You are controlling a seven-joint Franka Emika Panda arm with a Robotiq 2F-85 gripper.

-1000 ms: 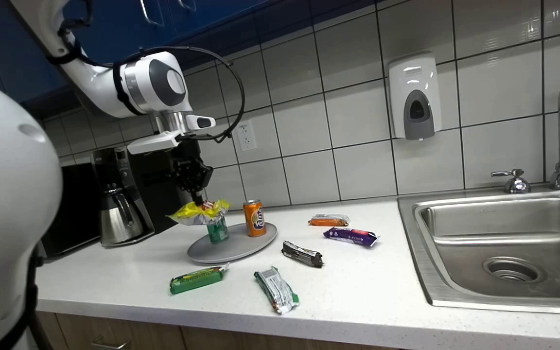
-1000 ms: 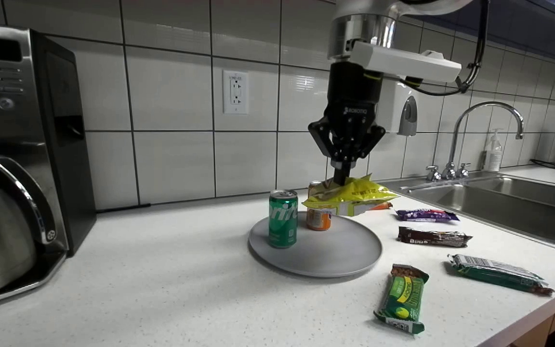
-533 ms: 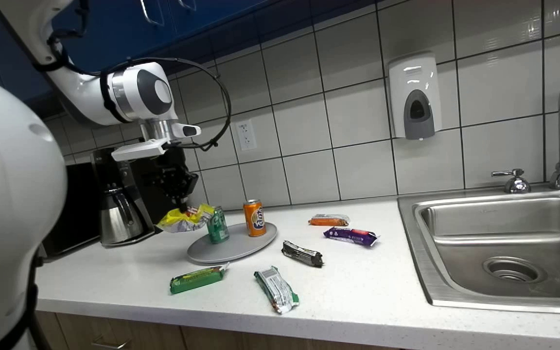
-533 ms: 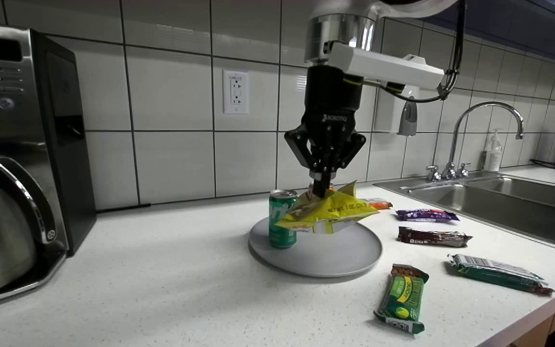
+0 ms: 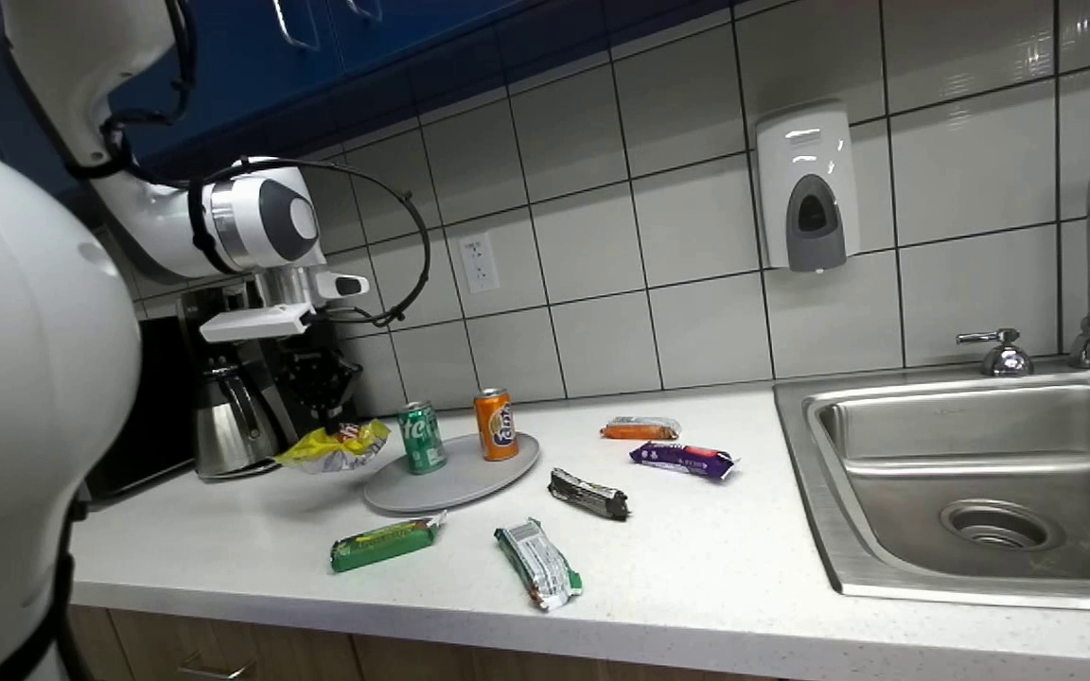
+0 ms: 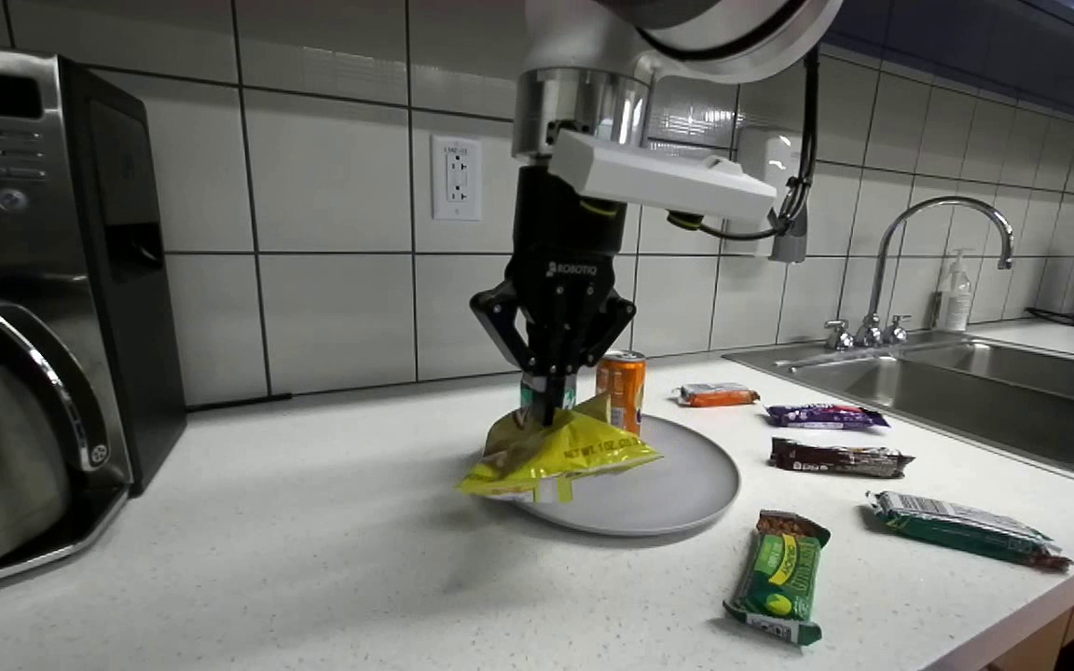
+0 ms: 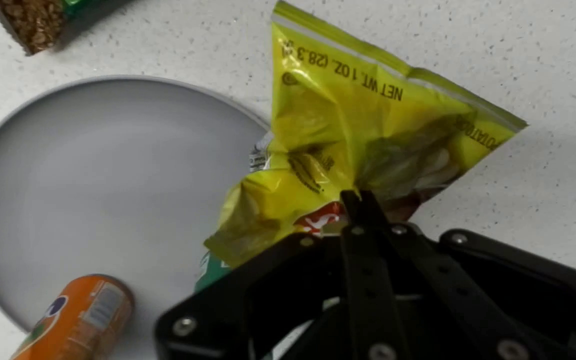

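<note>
The end effector points down with its jaws brought tightly together, pinching a yellow chip bag by its middle; in the wrist view the fingertips press into the crumpled film close to a red patch of print. The bag hangs above the white table, with a soft shadow below it and its corners spreading out on either side of the grip. In both exterior views it is near the edge of the gray plate, and in the wrist view it overlaps part of the rim. Two cans stand upright on the plate: a green can, which is the nearer one to the bag, and an orange can just beyond it. Five wrapped bars lie around the plate: a green bar, a green-and-white bar, a dark brown bar, a purple bar and an orange bar. A coffee maker stands near the tiled wall, and a metal sink is set into the table.
</note>
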